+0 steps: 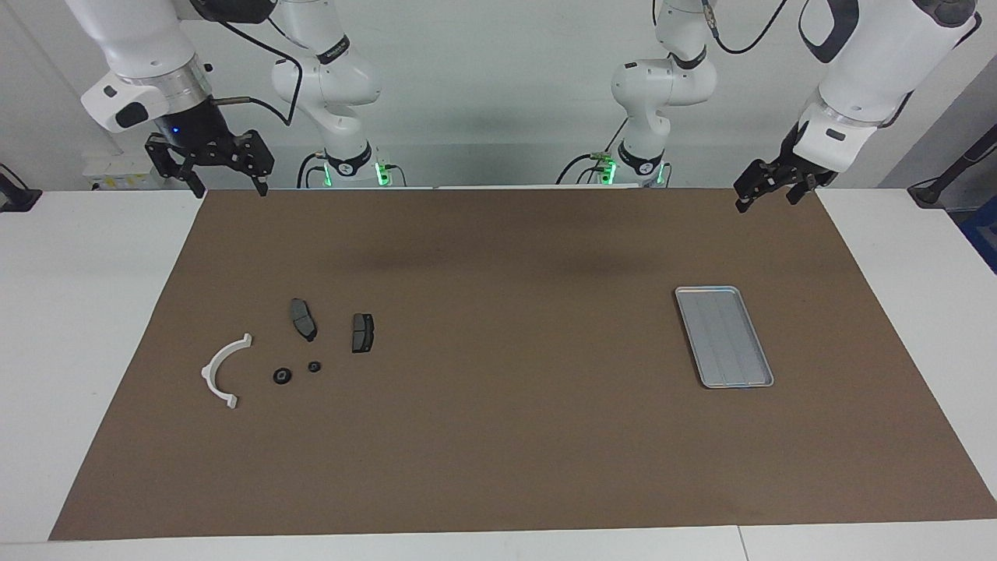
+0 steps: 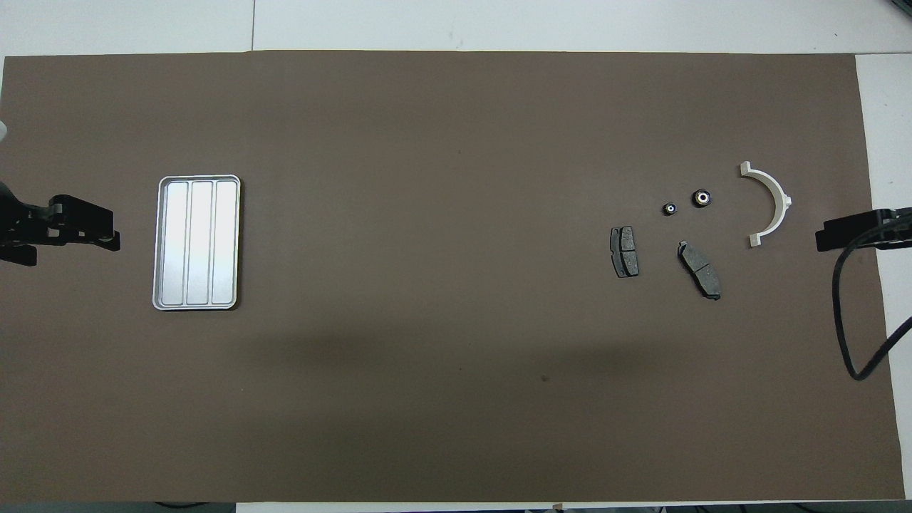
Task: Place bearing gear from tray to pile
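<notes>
The silver ridged tray [image 1: 724,336] [image 2: 197,242] lies on the brown mat toward the left arm's end, and nothing shows in it. The pile sits toward the right arm's end: a white half-ring bracket [image 1: 222,369] [image 2: 771,204], two dark brake pads [image 1: 303,319] [image 1: 362,333] [image 2: 624,251] [image 2: 700,269], and two small black round bearing gears [image 1: 282,376] [image 1: 314,366] [image 2: 702,198] [image 2: 670,209] between the bracket and the pads. My left gripper [image 1: 766,201] [image 2: 112,241] hangs open and empty over the mat's edge at its own end. My right gripper [image 1: 230,190] [image 2: 821,239] hangs open and empty over the mat's edge at its end.
The brown mat [image 1: 498,436] covers most of the white table [image 1: 86,327]. A black cable [image 2: 851,313] loops down from the right arm over the mat's edge. Both arms wait high, apart from the parts.
</notes>
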Robot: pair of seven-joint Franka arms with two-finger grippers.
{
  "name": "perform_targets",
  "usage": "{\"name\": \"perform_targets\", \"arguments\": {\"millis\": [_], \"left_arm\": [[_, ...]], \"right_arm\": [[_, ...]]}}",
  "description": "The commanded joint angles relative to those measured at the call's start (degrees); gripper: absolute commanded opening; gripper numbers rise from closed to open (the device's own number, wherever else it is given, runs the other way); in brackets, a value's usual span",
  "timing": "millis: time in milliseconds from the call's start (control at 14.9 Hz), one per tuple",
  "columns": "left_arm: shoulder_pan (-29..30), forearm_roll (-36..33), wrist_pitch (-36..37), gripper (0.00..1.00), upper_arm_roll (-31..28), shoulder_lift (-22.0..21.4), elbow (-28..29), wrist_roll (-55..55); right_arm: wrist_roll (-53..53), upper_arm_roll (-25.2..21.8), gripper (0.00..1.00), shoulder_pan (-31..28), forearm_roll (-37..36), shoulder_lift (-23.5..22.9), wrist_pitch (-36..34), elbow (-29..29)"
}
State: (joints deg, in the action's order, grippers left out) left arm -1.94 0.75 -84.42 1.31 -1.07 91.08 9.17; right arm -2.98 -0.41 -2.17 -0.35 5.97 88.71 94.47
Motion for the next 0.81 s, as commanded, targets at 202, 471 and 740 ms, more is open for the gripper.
{"name": "perform_targets", "arguments": {"millis": [202,471,740], "left_arm": [[0.0,-0.8,-0.7,1.00,0.1,-1.4,1.2,-0.6],[0.0,-0.8,-0.7,1.00,0.1,-1.4,1.2,-0.6],[0.0,-0.8,-0.5,1.00,0.2,-1.5,1.2,-0.6]], "right_arm": [[1.4,-2.8,1.00,2.4,0.6,-1.3,1.4,0.8],[1.0,-2.9,1.00,2.4,0.6,-1.0,0.6,3.3],[1.0,-2.8,1.00,2.5,0.6,-0.6,-1.5,3.4]]}}
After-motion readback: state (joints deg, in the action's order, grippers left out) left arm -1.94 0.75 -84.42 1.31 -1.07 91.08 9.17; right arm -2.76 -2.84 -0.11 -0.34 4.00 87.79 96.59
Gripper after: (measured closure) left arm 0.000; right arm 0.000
